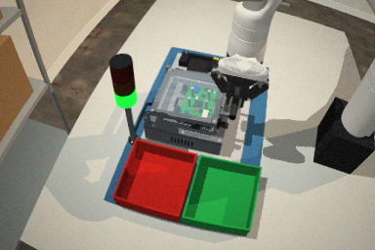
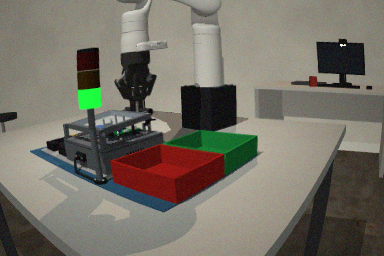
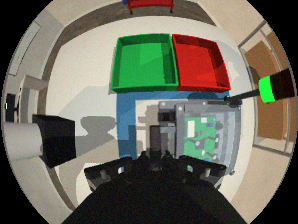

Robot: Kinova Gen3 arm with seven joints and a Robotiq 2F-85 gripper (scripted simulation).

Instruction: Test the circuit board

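The green circuit board (image 1: 200, 101) lies flat, component side up, inside the grey tester (image 1: 187, 112), under the clear lid, which is down. The board also shows in the wrist view (image 3: 201, 137). The signal light (image 1: 125, 100) on its pole glows green; it shows in the exterior view (image 2: 90, 98) and the wrist view (image 3: 268, 88) too. My gripper (image 1: 233, 109) points straight down at the tester's right side, shut on the lid's handle at its free edge. It stands just above the lid's edge in the exterior view (image 2: 135, 109). The hook and its tab show clear of the fingers.
The red bin (image 1: 156, 179) and the green bin (image 1: 222, 193) stand side by side in front of the tester on the blue mat. The empty black tray (image 1: 197, 62) sits behind the tester. The arm's black base (image 1: 342, 137) stands to the right.
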